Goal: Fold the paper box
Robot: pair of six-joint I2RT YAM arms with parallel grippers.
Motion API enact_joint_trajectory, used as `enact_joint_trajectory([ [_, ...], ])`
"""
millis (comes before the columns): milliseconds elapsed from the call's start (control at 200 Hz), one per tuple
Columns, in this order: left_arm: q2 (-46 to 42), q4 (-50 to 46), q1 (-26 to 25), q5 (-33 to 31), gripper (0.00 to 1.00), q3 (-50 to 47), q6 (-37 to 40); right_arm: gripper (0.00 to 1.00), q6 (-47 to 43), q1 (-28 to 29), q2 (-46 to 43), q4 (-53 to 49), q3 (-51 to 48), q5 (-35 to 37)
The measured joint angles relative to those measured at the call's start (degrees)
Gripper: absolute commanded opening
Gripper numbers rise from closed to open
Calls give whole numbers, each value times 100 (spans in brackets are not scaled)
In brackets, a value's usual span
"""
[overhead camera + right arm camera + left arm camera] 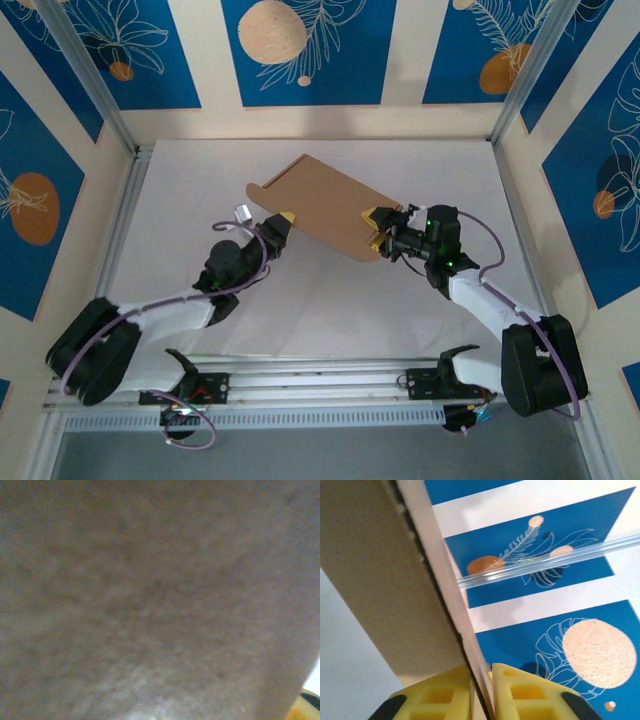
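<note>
Our left end effector (481,675) pinches the paper box (325,205) edge. Our right end effector (378,226) is at the other side, but we cannot tell if it grips

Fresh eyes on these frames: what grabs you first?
The brown cardboard box is held above mid-table, spanning the gap between the two arms. The left hand pinches its edge between yellow fingers, and the right hand is at the opposite end. Behind it all are loud blue wall panels with peach circles.
</note>
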Motion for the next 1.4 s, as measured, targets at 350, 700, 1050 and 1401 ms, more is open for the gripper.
enact_joint_trajectory([
  [350, 883, 1534, -74, -13, 0, 166, -72, 26, 413, -205, 4, 496, -79, -94],
  [700, 1058, 2006, -140, -131, 7, 227, 306, 26, 879, -229, -74, 772, -85, -256],
  [1050, 1631, 2170, -155, -166, 35, 487, 317, 27, 973, -70, -380, 197, -66, 216],
  [1401, 610, 1270, -286, 380, 54, -76, 732, 27, 146, -562, -1176, -1403, 157, -188],
])
